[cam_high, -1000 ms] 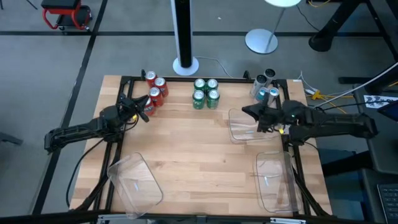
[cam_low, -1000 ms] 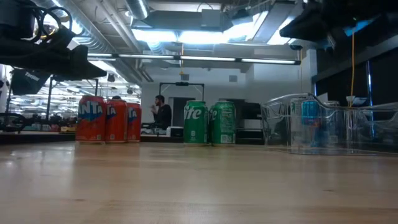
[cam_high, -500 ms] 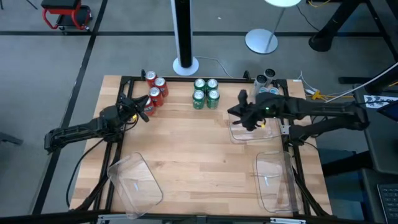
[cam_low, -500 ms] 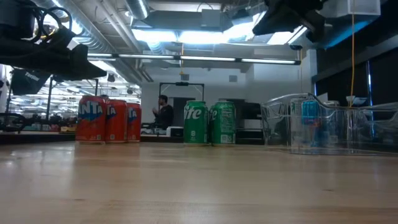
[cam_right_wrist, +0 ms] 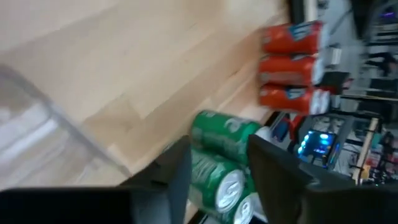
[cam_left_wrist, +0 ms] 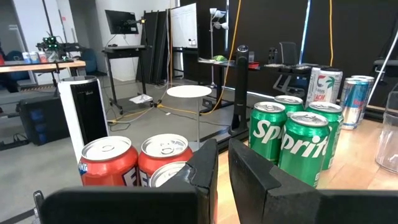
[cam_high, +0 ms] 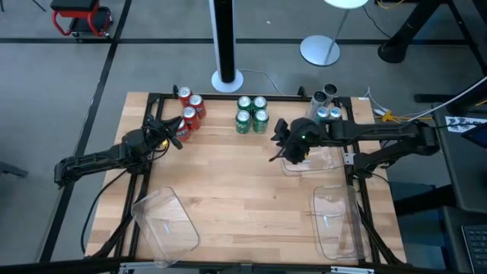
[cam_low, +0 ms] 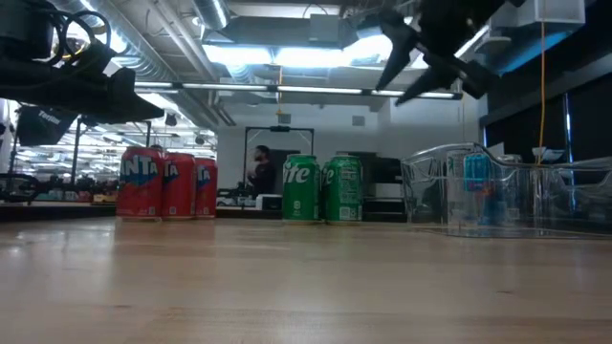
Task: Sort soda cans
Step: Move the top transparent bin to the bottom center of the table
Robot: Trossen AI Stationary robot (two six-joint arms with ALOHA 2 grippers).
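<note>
The cans stand sorted by colour in three groups along the far edge of the bench (cam_high: 228,190): red cans (cam_high: 189,111) on the left, green cans (cam_high: 252,113) in the middle, silver-blue cans (cam_high: 326,107) on the right behind a clear tray (cam_high: 332,160).

The step in hand looks like the right arm's reach for a green can. The right tool (cam_high: 278,137) hangs above the bench just beside the green group, on its right and towards the near side, over the tray's left rim. Its fingers stand apart with nothing between them, and its wrist camera looks onto the green cans close ahead.

Next it likely must drop to can height, straddle one green can and close.

The left tool (cam_high: 174,129) waits, shut and empty, just beside the red cans.
</note>
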